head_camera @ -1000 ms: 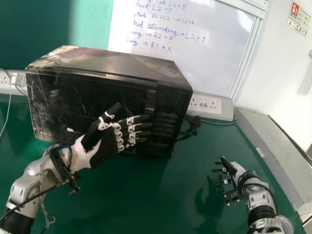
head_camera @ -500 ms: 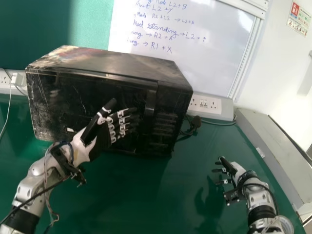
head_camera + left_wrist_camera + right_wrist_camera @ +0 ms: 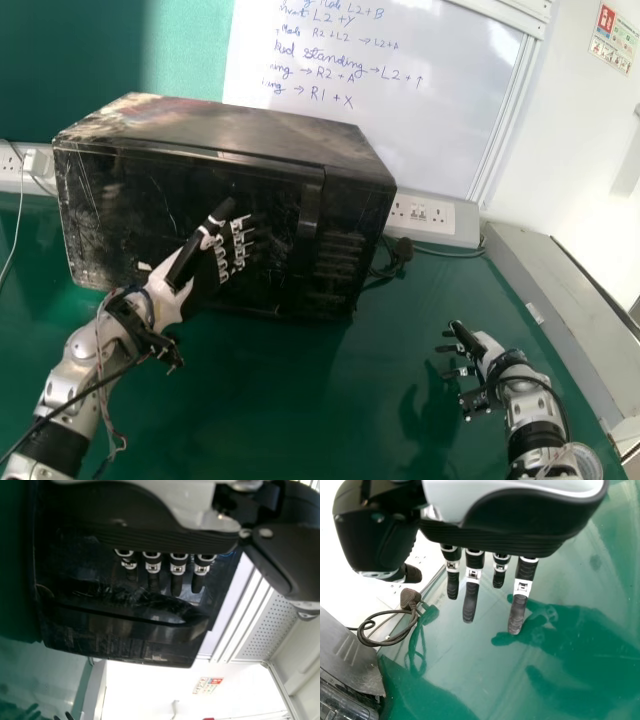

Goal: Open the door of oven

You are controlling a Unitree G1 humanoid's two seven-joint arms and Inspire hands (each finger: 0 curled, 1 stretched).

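The black oven [image 3: 150,210] stands at the left and middle of the head view with its door shut; its upright handle [image 3: 311,212] is near the door's right side. My left hand [image 3: 205,255] is in front of the door, left of the handle and apart from it, fingers extended. In the left wrist view the left hand [image 3: 150,535] has its fingers beside the oven handle [image 3: 135,625], not around it. My right hand [image 3: 470,347] is over the table at the right, away from the oven; in the right wrist view the right hand [image 3: 510,530] has relaxed, straight fingers.
A green table [image 3: 300,400] bears the oven. Behind it are a whiteboard [image 3: 400,90] and a socket strip [image 3: 440,222]. A black plug and cable [image 3: 400,252] lie right of the oven. A grey ledge [image 3: 560,310] runs along the right side.
My left hand has moved left, away from the oven handle, and has turned somewhat. The right hand and the oven have stayed where they were.
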